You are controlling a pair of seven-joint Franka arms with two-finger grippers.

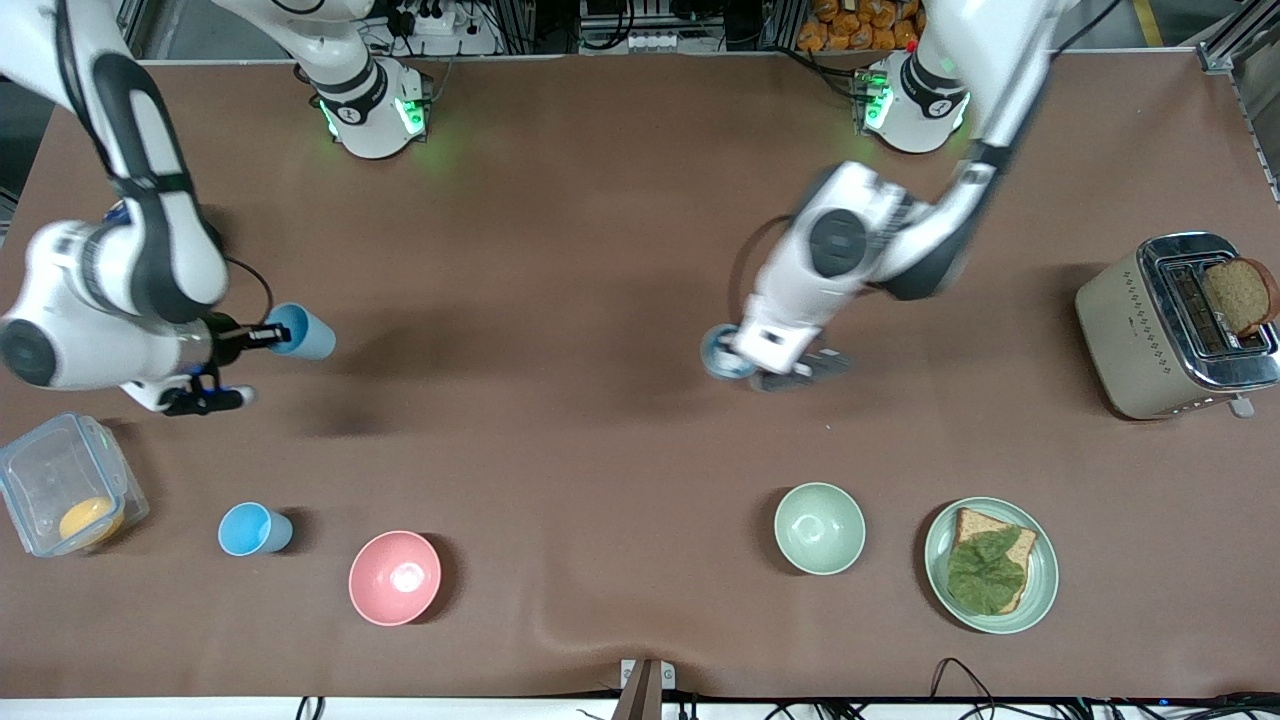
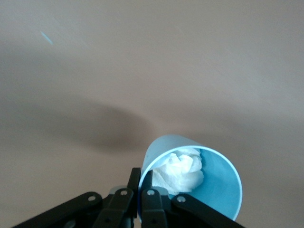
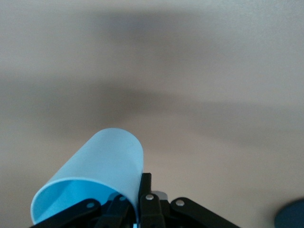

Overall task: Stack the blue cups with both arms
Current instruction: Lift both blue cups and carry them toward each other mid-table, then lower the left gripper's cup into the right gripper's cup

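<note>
My right gripper (image 1: pixel 268 334) is shut on the rim of a bright sky-blue cup (image 1: pixel 303 332) and holds it tilted on its side above the table at the right arm's end. In the right wrist view the fingers (image 3: pixel 145 187) pinch the cup's wall (image 3: pixel 102 166). My left gripper (image 2: pixel 141 183) is shut on the rim of a duller grey-blue cup (image 1: pixel 718 356) with crumpled white paper inside (image 2: pixel 183 168), held above the table's middle; the hand hides most of the cup in the front view. Another sky-blue cup (image 1: pixel 255 529) stands upright on the table, nearer the front camera.
A clear box (image 1: pixel 62 495) with something orange inside, a pink bowl (image 1: pixel 394 577), a pale green bowl (image 1: pixel 819 527) and a plate (image 1: pixel 1040 575) with bread and lettuce sit nearest the front camera. A toaster (image 1: pixel 1140 330) holding bread stands at the left arm's end.
</note>
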